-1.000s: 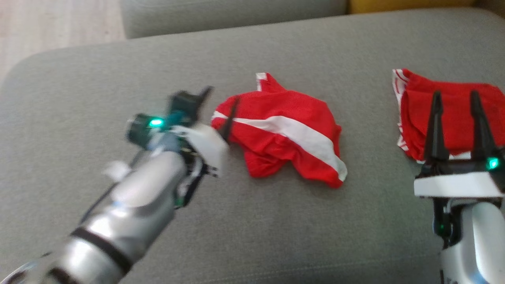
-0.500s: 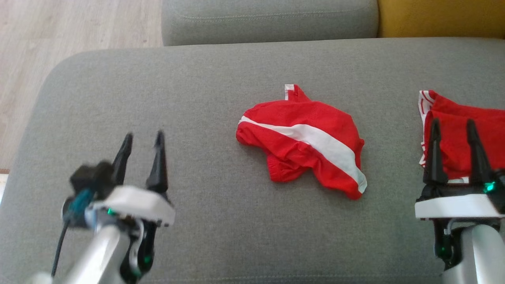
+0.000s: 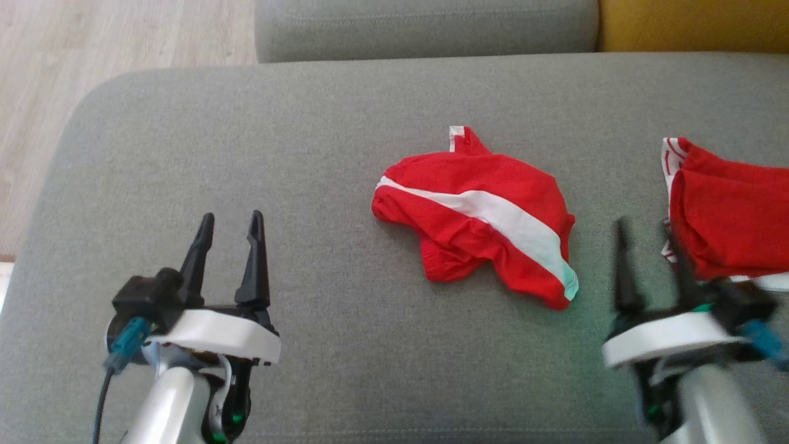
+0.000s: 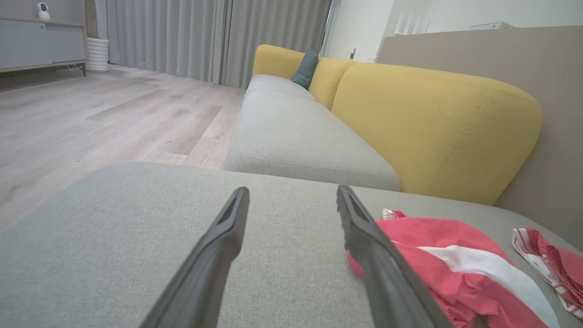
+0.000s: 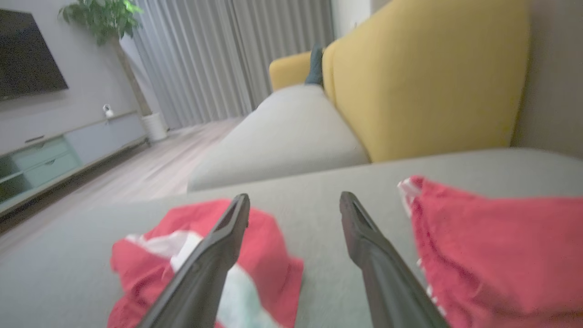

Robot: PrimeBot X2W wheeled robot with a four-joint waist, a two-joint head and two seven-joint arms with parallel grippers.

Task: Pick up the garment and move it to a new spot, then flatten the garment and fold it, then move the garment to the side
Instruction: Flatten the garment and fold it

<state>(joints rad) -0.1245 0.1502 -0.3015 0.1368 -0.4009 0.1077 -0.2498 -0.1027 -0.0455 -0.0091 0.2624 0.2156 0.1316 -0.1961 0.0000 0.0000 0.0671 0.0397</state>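
Note:
The garment (image 3: 474,213), red with a white diagonal stripe, lies crumpled in the middle of the grey cushion (image 3: 345,135). My left gripper (image 3: 231,217) hovers open at the lower left, well apart from it, with nothing between its fingers. In the left wrist view the garment (image 4: 437,246) sits just right of the left gripper (image 4: 292,190). My right gripper (image 3: 646,228), blurred, stands open between the garment and a second red garment (image 3: 727,209). The right wrist view has the garment (image 5: 268,246) to the left of the right gripper (image 5: 295,197).
The second red garment (image 5: 492,246), with white striped trim, lies at the cushion's right side. A further grey seat (image 3: 425,28) and a yellow backrest (image 3: 690,24) lie behind. Wooden floor (image 3: 92,43) runs past the cushion's rounded left edge.
My left gripper drew back from the garment's left edge to the lower left. My right gripper slid left, off the front of the second garment. The head camera shifted too.

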